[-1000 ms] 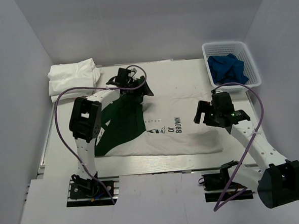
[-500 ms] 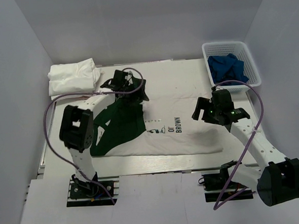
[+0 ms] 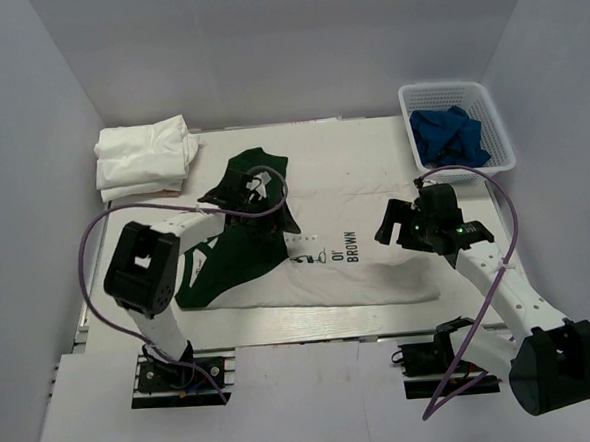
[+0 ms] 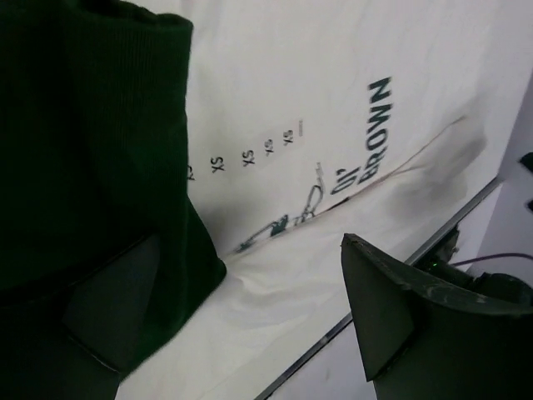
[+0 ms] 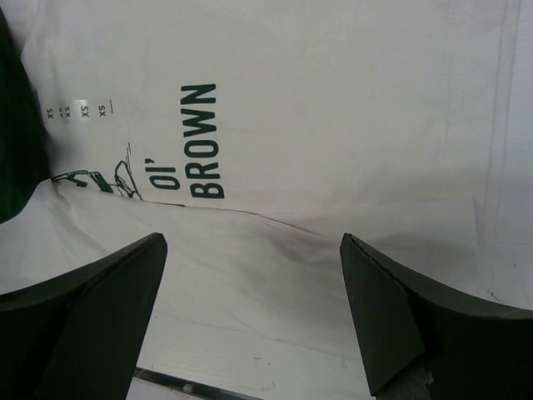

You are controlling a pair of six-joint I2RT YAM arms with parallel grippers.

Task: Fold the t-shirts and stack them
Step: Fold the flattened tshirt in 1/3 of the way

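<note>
The green-sleeved t-shirt [image 3: 368,267] lies spread mid-surface [image 3: 370,141], with its dark cloth on the 9 o'clock side. The left tool [image 4: 250,242] is there, released, with green cloth draped against one finger. The right tool [image 5: 252,242], also released, hovers at the shirt's 3 o'clock. Folded white t-shirts [image 3: 143,155] sit at 10 o'clock.

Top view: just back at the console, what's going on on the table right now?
Both arms are at the printed tee, which lies spread mid-table with dark green cloth lying over its left part. The left fingers are open at the edge of that green cloth. The right fingers are open above the white body beside the print, gripping nothing. A folded white stack sits at the back left.
</note>
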